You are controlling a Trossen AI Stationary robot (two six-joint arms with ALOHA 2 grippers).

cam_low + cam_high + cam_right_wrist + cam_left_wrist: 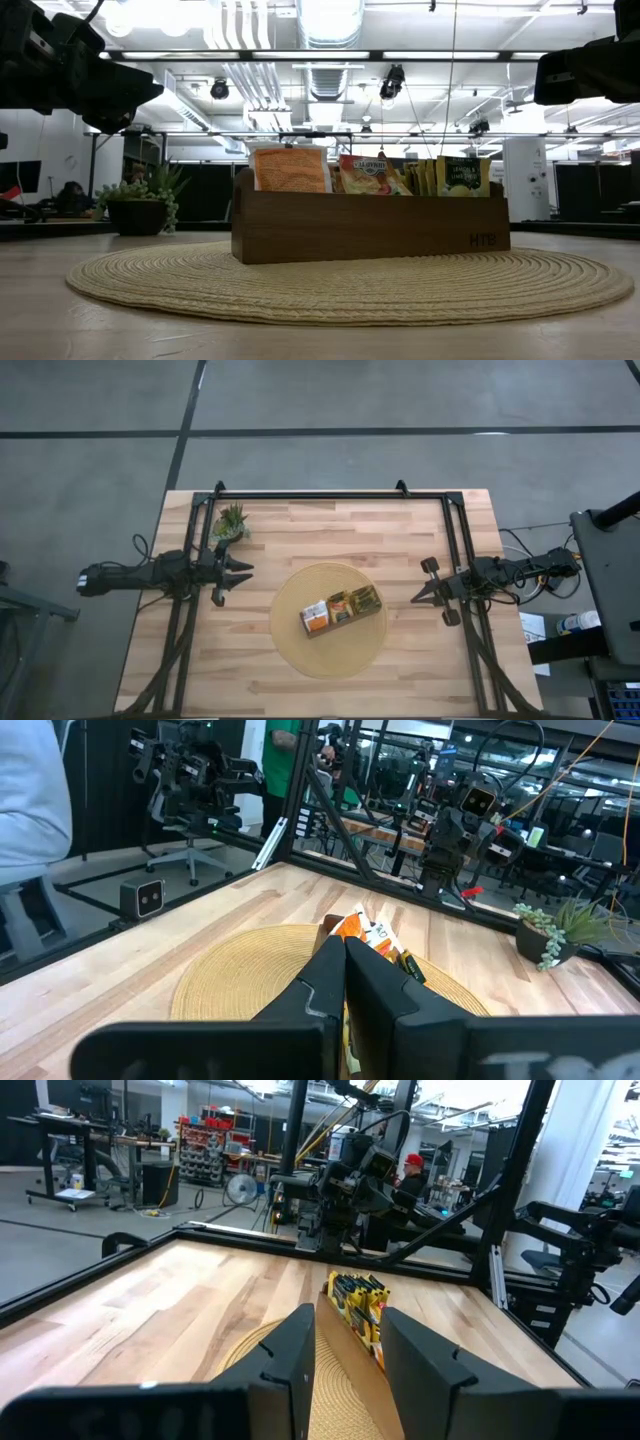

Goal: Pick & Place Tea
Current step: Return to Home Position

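Low view shows us tea [372,174] upright in wooden tray [370,230] on woven mat [350,282]; high view gives only packet tops. Left gripper [243,576], near plant [231,522]: 2 fingers apart, empty. Right gripper [417,598], table's right: fingers together, empty.

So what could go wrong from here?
The potted plant stands close to the left tool; a sideways swing might knock it. The tea sachets stand well above the tray rim, so a bump could tip some out. The right tool waits shut near the table's right edge, away from both.
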